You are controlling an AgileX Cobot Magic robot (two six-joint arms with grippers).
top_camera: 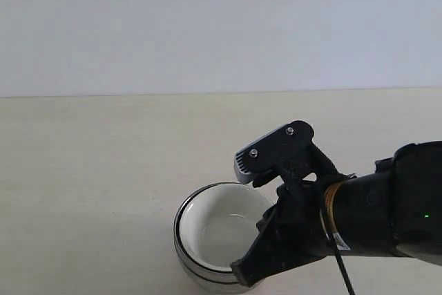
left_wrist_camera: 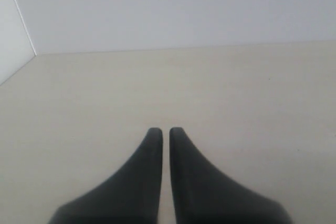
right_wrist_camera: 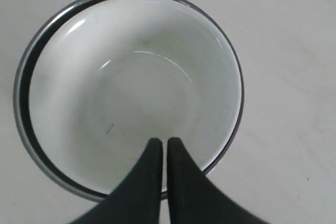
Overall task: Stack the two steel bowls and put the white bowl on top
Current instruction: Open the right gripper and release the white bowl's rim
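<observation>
The white bowl (top_camera: 221, 229) sits nested inside a shiny steel bowl (top_camera: 188, 262), whose rim rings it; how many steel bowls lie under it I cannot tell. In the right wrist view the white bowl (right_wrist_camera: 131, 87) fills the picture, with the steel rim (right_wrist_camera: 22, 85) around it. My right gripper (right_wrist_camera: 161, 142) is shut with nothing between its fingers and hovers over the bowl's near rim. In the exterior view that gripper (top_camera: 243, 274) covers the bowl's right front edge. My left gripper (left_wrist_camera: 162, 131) is shut over bare table, away from the bowls.
The pale beige table (top_camera: 83, 170) stretches back to a plain white wall (top_camera: 207, 25). The right arm's black body (top_camera: 387, 212) fills the lower right of the exterior view.
</observation>
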